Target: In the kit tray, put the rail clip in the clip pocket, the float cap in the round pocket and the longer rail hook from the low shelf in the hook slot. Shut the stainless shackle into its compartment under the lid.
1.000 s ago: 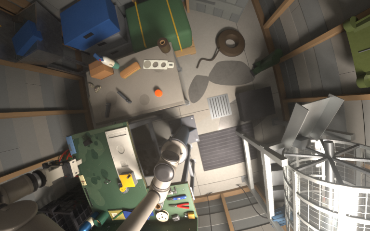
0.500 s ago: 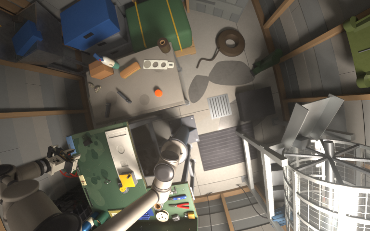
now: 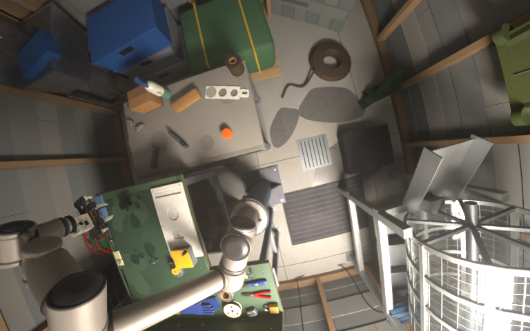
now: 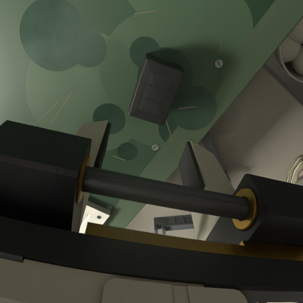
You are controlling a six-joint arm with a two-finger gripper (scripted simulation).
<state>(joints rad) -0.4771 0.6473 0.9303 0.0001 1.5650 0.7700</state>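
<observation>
The dark rail clip [image 4: 156,92] lies on the green bench top just ahead of my gripper [image 4: 142,149], which is open and holds nothing. Seen from the side camera, the gripper [image 3: 102,212] sits at the bench's left edge, with the clip [image 3: 125,201] a short way to its right. The pale kit tray [image 3: 176,220] runs along the bench's right part, a yellow lid [image 3: 182,258] at its near end. A small stainless shackle [image 3: 153,259] lies on the green top left of that lid. On the grey table beyond sit the orange float cap [image 3: 226,133] and two dark rail hooks [image 3: 178,138] [image 3: 154,157].
A green case [image 3: 226,33] with yellow straps and blue boxes [image 3: 127,31] stand beyond the grey table. On that table are a white plate with holes [image 3: 226,92], an orange block [image 3: 144,100] and a white-and-green bottle. The arm's base rises right of the bench.
</observation>
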